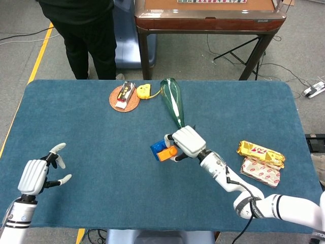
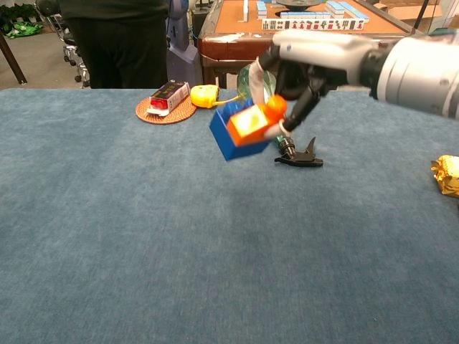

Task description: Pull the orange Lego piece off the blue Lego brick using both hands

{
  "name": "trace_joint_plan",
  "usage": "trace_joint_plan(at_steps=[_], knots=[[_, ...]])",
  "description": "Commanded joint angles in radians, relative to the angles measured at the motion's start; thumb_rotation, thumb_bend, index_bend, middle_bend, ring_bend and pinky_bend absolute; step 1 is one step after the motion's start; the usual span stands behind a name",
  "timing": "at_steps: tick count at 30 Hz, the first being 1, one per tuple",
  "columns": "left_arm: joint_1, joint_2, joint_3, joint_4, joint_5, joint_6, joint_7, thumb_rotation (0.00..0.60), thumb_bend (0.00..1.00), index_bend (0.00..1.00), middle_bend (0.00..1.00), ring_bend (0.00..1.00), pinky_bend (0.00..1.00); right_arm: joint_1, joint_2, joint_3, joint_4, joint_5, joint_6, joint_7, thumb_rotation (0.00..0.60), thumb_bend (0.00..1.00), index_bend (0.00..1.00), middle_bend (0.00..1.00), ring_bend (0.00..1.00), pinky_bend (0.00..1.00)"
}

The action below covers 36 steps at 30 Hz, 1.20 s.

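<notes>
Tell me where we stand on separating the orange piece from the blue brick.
Done: the right hand grips the joined bricks clear of the blue table. In hand: the orange Lego piece sits on the blue Lego brick, unseparated. Left: the left hand, open near the table's edge, must reach the brick, grip it and pull.

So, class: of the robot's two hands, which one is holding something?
The right hand: it grips the joined blue Lego brick and orange Lego piece, lifted off the table. The left hand holds nothing, fingers apart.
</notes>
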Motion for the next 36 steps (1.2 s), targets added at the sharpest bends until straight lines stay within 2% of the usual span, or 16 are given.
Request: trace_joint_plan(at_steps=[1, 2, 4, 6, 13, 19, 23, 29, 36], knots=[[-0.051, 0.01, -0.039, -0.064, -0.03, -0.055, -0.033, 0.6, 0.1, 0.21, 0.7, 0.64, 0.85, 0.016, 0.013, 0.024, -0.011, 0.018, -0.009, 0.022, 0.6, 0.45, 0.63, 1.0, 1.0, 1.0], [-0.063, 0.009, -0.047, -0.08, -0.032, -0.066, -0.037, 0.6, 0.09, 0.21, 0.75, 0.68, 0.9, 0.02, 0.015, 0.03, -0.012, 0.022, -0.011, 0.028, 0.6, 0.45, 0.63, 1.0, 1.0, 1.0], [-0.09, 0.005, -0.059, -0.117, -0.04, -0.094, -0.038, 0.6, 0.09, 0.23, 0.93, 0.85, 1.0, 0.029, 0.02, 0.042, -0.017, 0.032, -0.019, 0.046, 0.6, 0.45, 0.63, 1.0, 1.0, 1.0], [-0.115, -0.005, -0.069, -0.15, -0.046, -0.118, -0.022, 0.6, 0.08, 0.23, 0.99, 0.91, 1.0, 0.036, 0.021, 0.052, -0.018, 0.037, -0.022, 0.062, 0.6, 0.45, 0.63, 1.0, 1.0, 1.0], [-0.184, -0.067, -0.11, -0.237, -0.138, -0.184, 0.005, 0.6, 0.04, 0.23, 1.0, 0.96, 1.0, 0.052, 0.004, 0.08, -0.002, 0.044, -0.01, 0.122, 0.6, 0.45, 0.63, 1.0, 1.0, 1.0], [-0.232, -0.142, -0.141, -0.24, -0.202, -0.205, 0.016, 0.6, 0.03, 0.21, 1.0, 0.98, 1.0, 0.065, -0.02, 0.089, 0.023, 0.044, -0.002, 0.16, 0.6, 0.45, 0.63, 1.0, 1.0, 1.0], [-0.258, -0.193, -0.171, -0.238, -0.288, -0.214, 0.032, 0.6, 0.02, 0.19, 1.0, 0.99, 1.0, 0.074, -0.033, 0.096, 0.032, 0.055, -0.005, 0.184, 0.6, 0.45, 0.63, 1.0, 1.0, 1.0], [-0.304, -0.231, -0.229, -0.259, -0.48, -0.244, 0.072, 0.6, 0.02, 0.15, 1.0, 1.0, 1.0, 0.091, -0.052, 0.1, 0.044, 0.088, -0.021, 0.191, 0.6, 0.46, 0.64, 1.0, 1.0, 1.0], [-0.334, -0.258, -0.26, -0.261, -0.578, -0.237, 0.095, 0.6, 0.02, 0.13, 1.0, 1.0, 1.0, 0.11, -0.079, 0.108, 0.045, 0.143, -0.026, 0.169, 0.6, 0.48, 0.64, 1.0, 1.0, 1.0]])
